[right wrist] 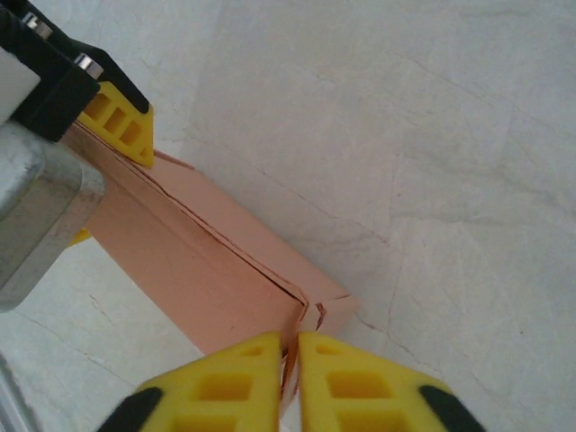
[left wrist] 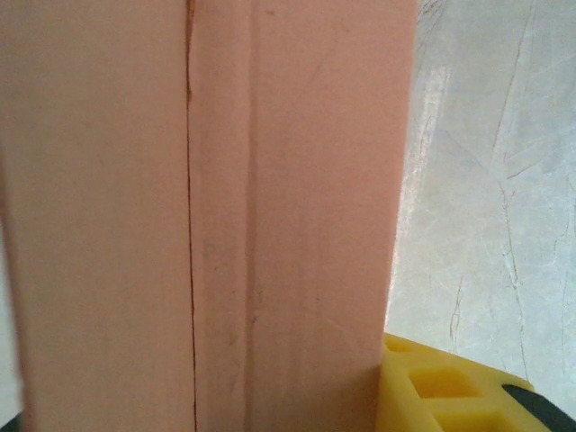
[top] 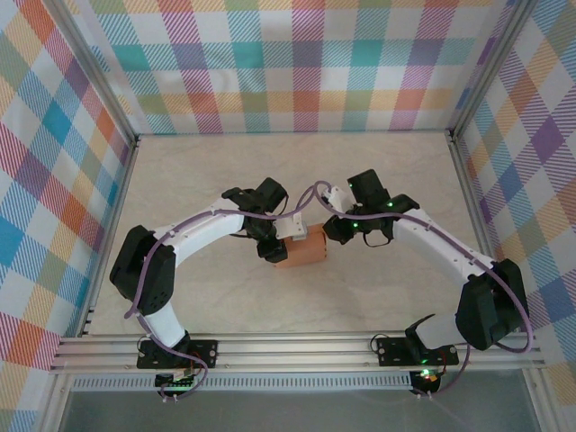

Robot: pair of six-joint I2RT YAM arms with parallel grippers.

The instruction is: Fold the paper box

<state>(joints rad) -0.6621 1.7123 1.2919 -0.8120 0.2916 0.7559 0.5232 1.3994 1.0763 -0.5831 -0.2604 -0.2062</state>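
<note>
Table (top: 341, 167); right arm (top: 441, 245) bent inward; right claw (right wrist: 292, 346) seemingly pinching paper box (right wrist: 207, 261)

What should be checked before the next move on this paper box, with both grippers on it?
1. Grip of left gripper on the paper box: ok.
2. Grip of right gripper on the box's near end: ok, thin card sits between its fingers.
3. Box's end corner closed flush: not ok, a small gap shows.
4. Long top seam flat: not ok, layered edges stand slightly apart.
5. Box resting on the table: cannot tell.
</note>
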